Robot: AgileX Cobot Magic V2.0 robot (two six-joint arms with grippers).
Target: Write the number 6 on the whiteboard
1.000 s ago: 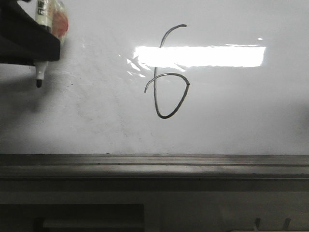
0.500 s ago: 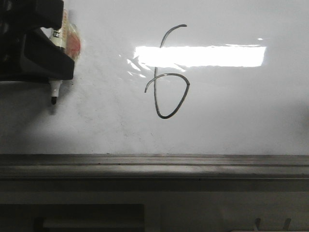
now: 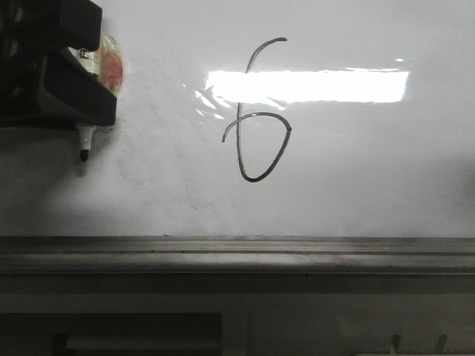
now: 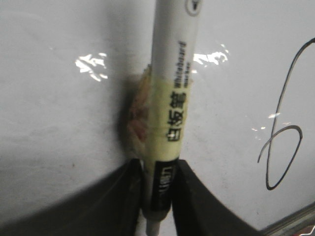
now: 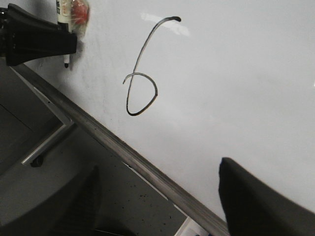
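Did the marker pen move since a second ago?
Yes. The marker in the left gripper moved lower and closer to the number 6, which stayed put on the whiteboard.

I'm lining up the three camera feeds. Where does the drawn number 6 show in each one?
Front view: the number 6 sits centre, upper half, on the whiteboard.
Left wrist view: at the right edge, beside the marker.
Right wrist view: upper centre-left.
Shared landmark: the marker held in the left gripper, seen in all three.
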